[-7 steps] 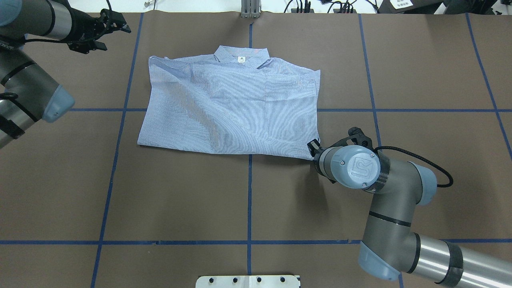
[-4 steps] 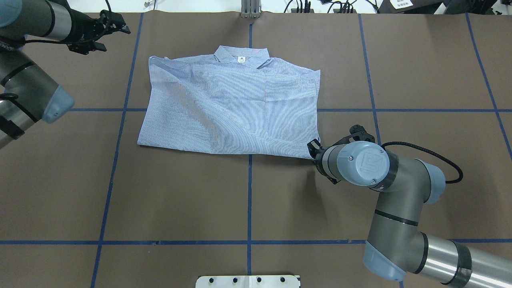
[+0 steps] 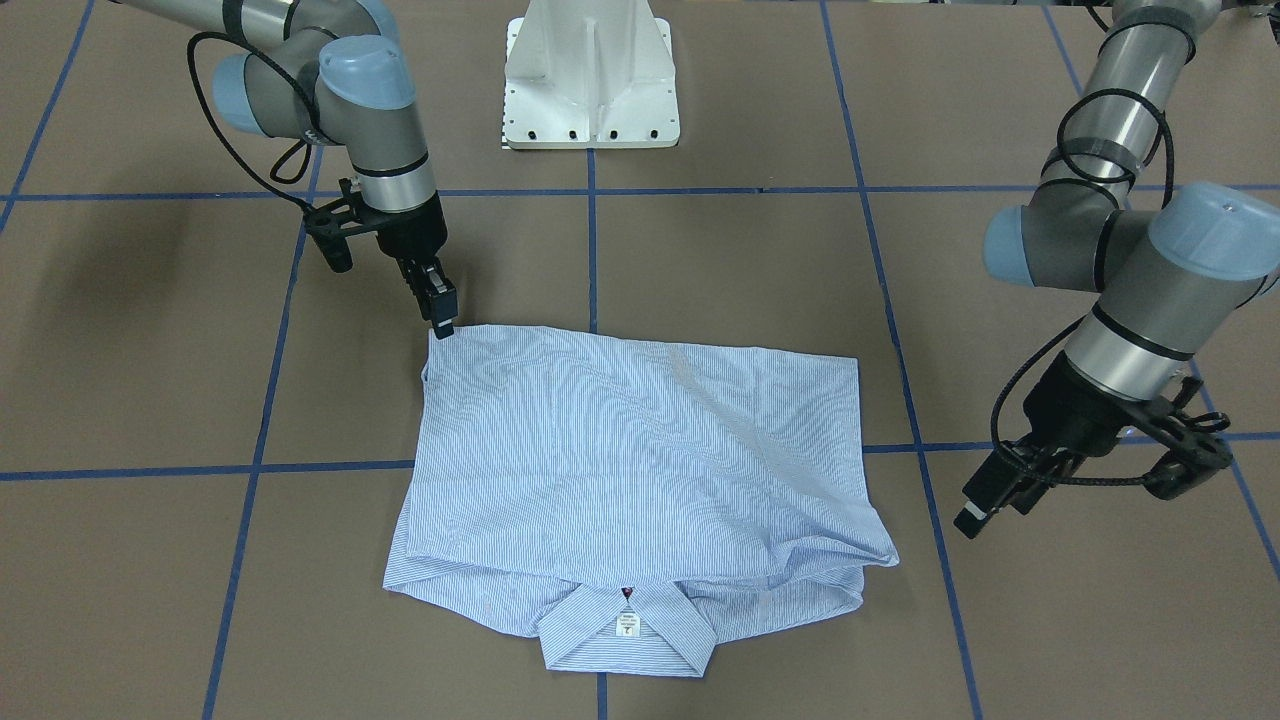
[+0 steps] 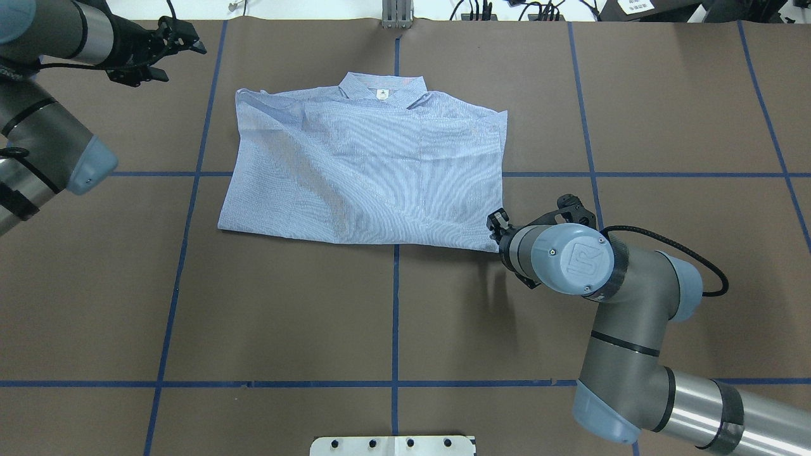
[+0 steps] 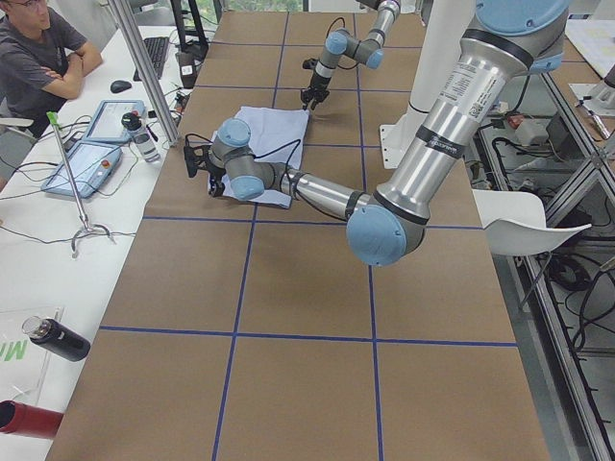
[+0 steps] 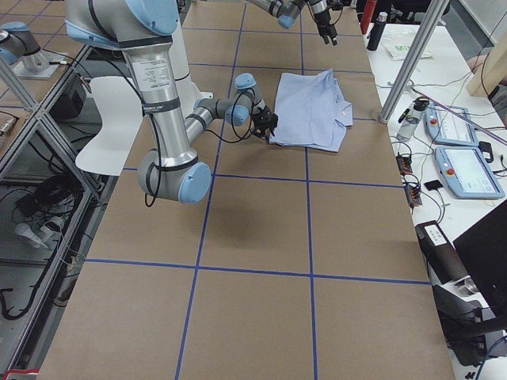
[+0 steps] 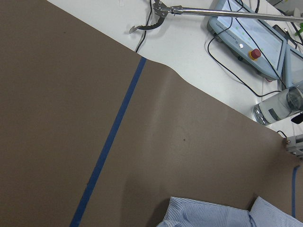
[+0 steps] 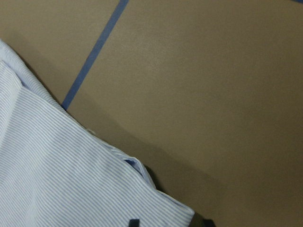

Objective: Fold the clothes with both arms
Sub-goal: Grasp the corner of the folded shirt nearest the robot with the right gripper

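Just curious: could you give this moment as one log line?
shirt lying part-folded | right pincer at hem corner | left pincer off to side

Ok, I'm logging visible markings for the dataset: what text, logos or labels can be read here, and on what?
"UR": logo on the blue joint cap of the right arm.
Too small to read: print on the neck label of the shirt.
Too blurred to read: white lettering on the black band of the left arm.

UR logo [image 4: 573, 257] on right arm's joint cap [image 4: 557, 269], neck label [image 4: 381, 95] unreadable
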Action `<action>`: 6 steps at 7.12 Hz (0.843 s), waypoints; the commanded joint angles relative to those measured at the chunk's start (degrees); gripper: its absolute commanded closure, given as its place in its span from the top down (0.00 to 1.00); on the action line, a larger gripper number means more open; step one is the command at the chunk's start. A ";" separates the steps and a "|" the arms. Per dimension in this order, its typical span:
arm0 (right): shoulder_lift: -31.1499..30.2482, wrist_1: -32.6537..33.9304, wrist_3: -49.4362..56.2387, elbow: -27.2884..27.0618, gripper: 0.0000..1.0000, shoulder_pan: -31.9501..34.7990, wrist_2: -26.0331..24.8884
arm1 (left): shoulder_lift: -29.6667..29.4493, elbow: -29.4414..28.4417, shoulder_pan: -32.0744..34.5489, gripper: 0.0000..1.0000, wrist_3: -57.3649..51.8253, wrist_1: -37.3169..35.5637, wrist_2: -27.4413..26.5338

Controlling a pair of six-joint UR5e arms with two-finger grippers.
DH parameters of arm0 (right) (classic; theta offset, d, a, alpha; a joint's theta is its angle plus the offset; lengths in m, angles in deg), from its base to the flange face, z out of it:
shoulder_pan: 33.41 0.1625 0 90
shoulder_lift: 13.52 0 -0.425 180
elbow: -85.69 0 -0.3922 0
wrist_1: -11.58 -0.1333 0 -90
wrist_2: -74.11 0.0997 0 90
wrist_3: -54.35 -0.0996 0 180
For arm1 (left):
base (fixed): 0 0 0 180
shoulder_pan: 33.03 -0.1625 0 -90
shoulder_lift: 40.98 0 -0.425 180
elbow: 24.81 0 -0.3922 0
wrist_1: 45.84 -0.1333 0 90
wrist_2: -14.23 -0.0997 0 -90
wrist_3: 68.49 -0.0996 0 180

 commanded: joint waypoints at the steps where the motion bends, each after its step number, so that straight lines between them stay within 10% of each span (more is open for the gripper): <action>1: 0.14 -0.06 -4.63 0.71 0.81 -0.17 -0.51 | -0.08 -0.06 0.00 1.00 0.02 0.08 0.00; 6: 1.19 -1.91 -6.05 3.96 0.74 -0.35 -0.34 | 0.09 0.11 0.00 1.00 0.20 0.00 0.00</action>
